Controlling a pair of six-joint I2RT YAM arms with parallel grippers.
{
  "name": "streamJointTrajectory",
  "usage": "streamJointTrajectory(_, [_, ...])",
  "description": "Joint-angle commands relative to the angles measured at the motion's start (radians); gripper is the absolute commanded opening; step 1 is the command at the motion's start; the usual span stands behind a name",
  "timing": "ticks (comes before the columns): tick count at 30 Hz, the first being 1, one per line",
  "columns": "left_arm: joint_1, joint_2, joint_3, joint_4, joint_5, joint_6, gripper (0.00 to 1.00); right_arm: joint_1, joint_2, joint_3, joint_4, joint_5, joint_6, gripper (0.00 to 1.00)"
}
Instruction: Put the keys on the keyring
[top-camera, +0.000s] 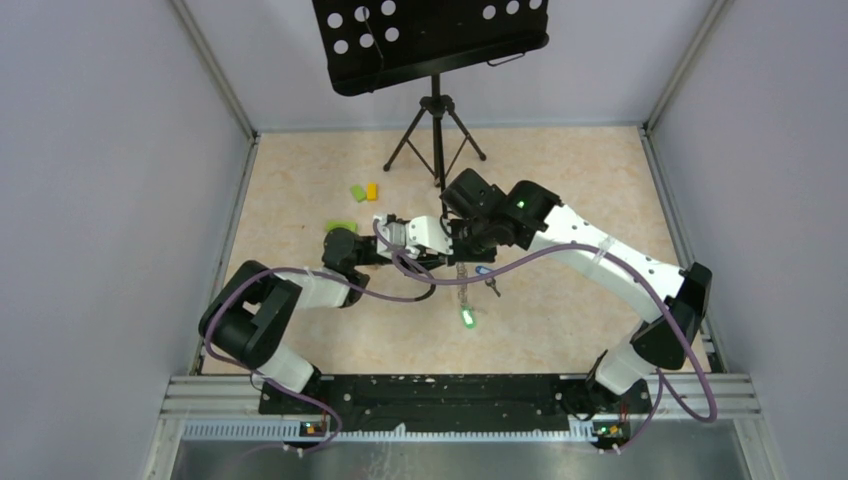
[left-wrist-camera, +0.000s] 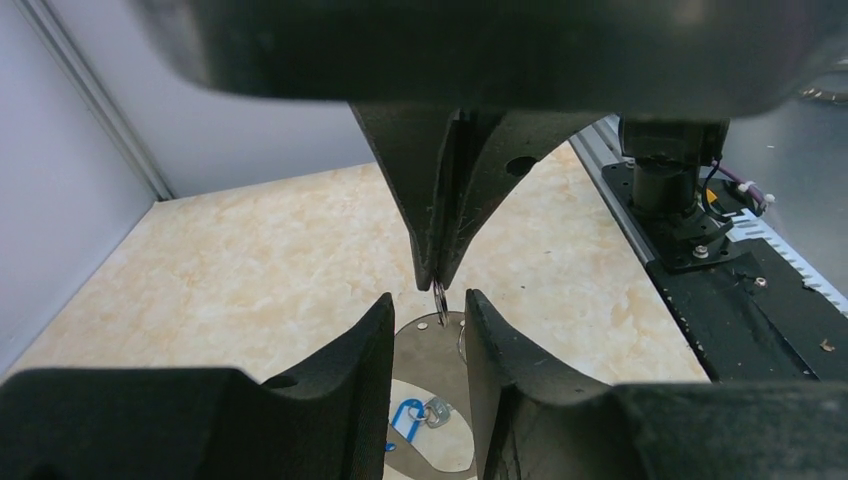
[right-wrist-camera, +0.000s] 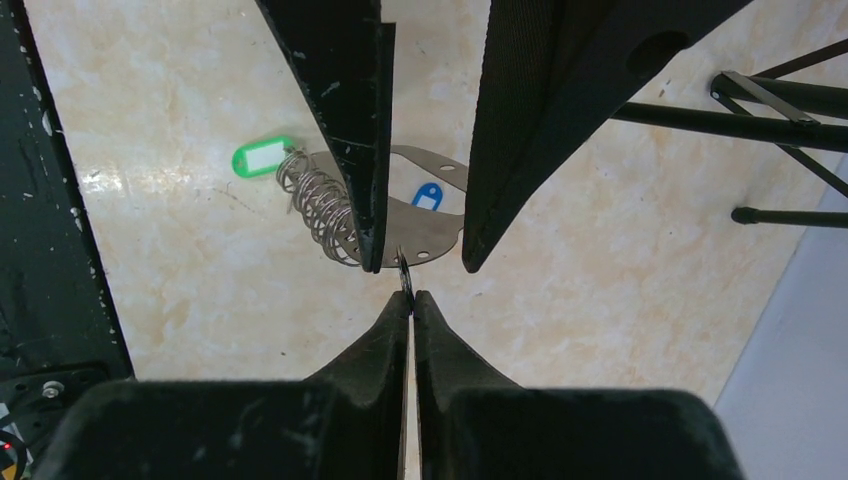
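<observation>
- R gripper (right-wrist-camera: 411, 298): jaws pressed tight together, pinching a small wire ring (right-wrist-camera: 404, 272) right at the tips.
- L gripper (left-wrist-camera: 428, 298): fingers spread, facing R tip-to-tip and straddling the ring; nothing clamped btw them.
- Keyring (right-wrist-camera: 432, 236): flat grey loop just under R tips, its edge meeting the wire ring, sitting in the gap btw L fingers.
- Metal coil (right-wrist-camera: 318, 205): runs from beside one L finger out to the green-tag key (right-wrist-camera: 263, 157).
- Blue-tag key (right-wrist-camera: 427, 196): seen through the loop, below both grippers; can't tell if hanging or lying on the table.
- Music-stand tripod (top-camera: 436, 130): beyond both grippers.
- Green block (top-camera: 340, 226) beside L wrist; green (top-camera: 357, 191) + yellow (top-camera: 371, 190) blocks further off.
</observation>
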Motion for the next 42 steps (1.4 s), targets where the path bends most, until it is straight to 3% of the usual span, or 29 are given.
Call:
streamJointTrajectory(1, [-0.016,0.028,0.025,0.054,0.036,-0.041,0.36,-0.003,-0.051,-0.005,0.070,-0.036,0.013,0.00])
streamJointTrajectory(21, [-0.027,0.104,0.017,0.192,0.089,-0.144,0.38,-0.004,-0.064,-0.039,0.120,-0.024,0.034,0.00])
streamJointTrajectory(32, [-0.019,0.131,-0.020,0.337,0.031,-0.154,0.40,-0.007,-0.127,-0.100,0.178,-0.062,0.039,0.00])
streamJointTrajectory(42, [-0.013,0.118,-0.016,0.342,0.031,-0.131,0.40,-0.013,-0.153,-0.142,0.212,-0.100,0.041,0.00])
